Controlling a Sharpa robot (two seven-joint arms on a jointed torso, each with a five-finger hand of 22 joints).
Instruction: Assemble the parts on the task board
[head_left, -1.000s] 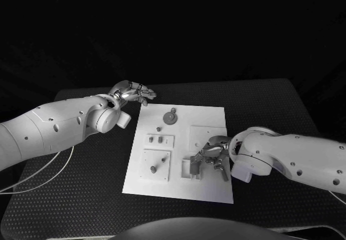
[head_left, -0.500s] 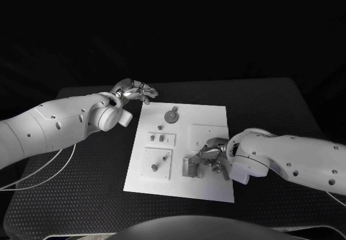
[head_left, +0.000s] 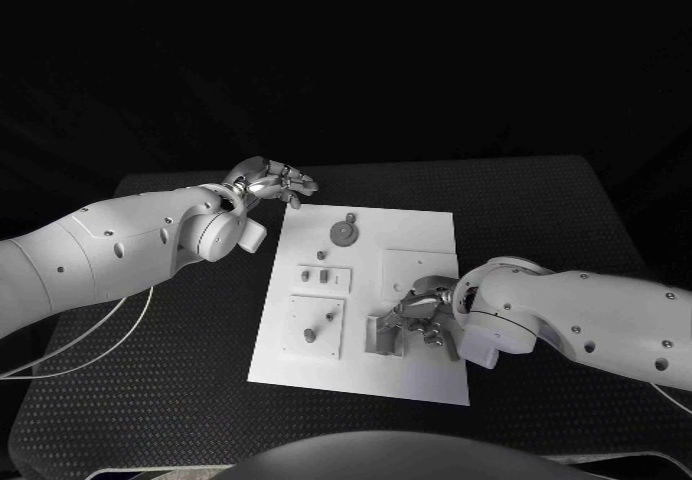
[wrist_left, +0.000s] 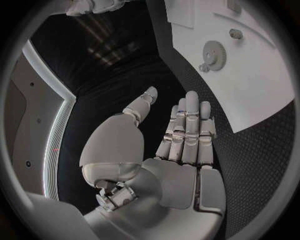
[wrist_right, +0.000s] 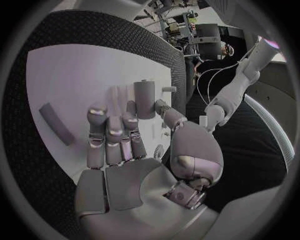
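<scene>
A robot's silver right hand (head_left: 421, 318) works low over the lower right of the white rectangular task board (head_left: 418, 225), in the middle of the head view. In the right wrist view its fingers (wrist_right: 111, 135) lie straight and close together over the board, with a small grey upright cylinder part (wrist_right: 144, 99) held between thumb and index finger, its long axis vertical. A dark flat bar part (wrist_right: 54, 124) lies on the board well to the other side of the fingers, long axis slanted.

The left hand (head_left: 268, 182) hovers off the board's upper left corner, over the black textured table (head_left: 173, 400), fingers released and extended, holding nothing. A grey toothed gear part (head_left: 342, 234) sits at the board's upper middle, nearer this hand than the right.

By the look of it, the coming move belongs to the right hand: the cylinder is already between its thumb and index finger, down in the white tray, so letting go of it comes next.
</scene>
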